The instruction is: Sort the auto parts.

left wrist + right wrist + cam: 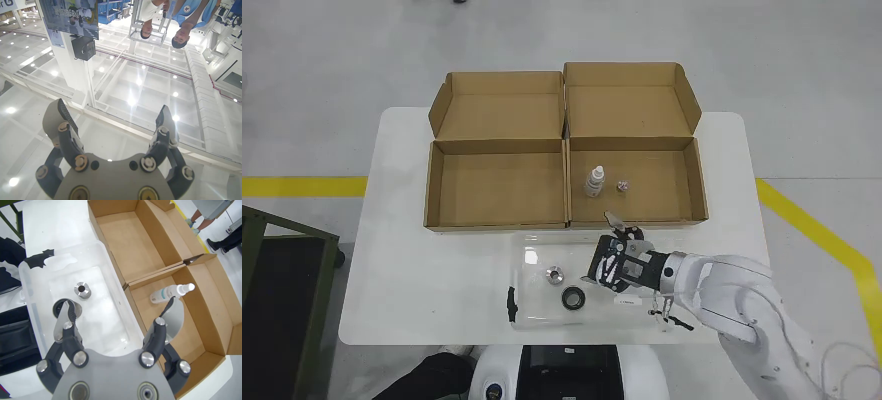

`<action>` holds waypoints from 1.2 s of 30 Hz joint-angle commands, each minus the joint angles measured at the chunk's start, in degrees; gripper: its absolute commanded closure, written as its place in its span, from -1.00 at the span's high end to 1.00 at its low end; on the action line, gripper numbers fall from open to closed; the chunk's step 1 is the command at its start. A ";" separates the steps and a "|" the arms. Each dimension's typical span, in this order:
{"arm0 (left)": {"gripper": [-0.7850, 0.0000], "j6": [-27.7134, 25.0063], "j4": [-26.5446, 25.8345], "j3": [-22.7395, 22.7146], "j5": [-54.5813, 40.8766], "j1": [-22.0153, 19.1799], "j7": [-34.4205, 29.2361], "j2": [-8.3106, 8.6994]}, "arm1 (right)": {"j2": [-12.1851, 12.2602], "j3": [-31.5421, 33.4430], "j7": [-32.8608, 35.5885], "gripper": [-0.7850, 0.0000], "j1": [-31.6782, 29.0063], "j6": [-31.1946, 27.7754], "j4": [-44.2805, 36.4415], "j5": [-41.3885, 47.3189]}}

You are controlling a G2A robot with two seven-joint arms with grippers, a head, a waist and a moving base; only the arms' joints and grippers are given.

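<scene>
Parts lay in two places when we looked. A silver bushing (82, 290) and a dark ring (78, 310) sat close together in the clear tray (105, 256), which stood on the white table (402, 280) just in front of two cardboard boxes. A spray bottle (166, 293) stood upright in the right-hand box (208, 291), near a small metal piece (623, 184). We saw the right gripper (119, 303) spread wide and holding nothing, one finger over the dark ring and the other over the right-hand box beside the bottle. The left gripper (112, 108) was likewise spread and empty, turned up toward the ceiling.
</scene>
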 commanded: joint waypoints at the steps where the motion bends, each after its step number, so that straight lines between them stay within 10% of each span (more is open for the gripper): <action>1: 1.00 0.00 0.00 0.00 0.00 0.00 0.00 0.00 | 0.12 -0.31 -0.30 0.96 -0.73 -0.31 -0.33 -0.76; 36: 1.00 0.00 0.00 0.00 0.00 0.00 0.00 0.00 | 0.54 -9.40 5.04 0.84 4.93 -6.36 11.93 0.39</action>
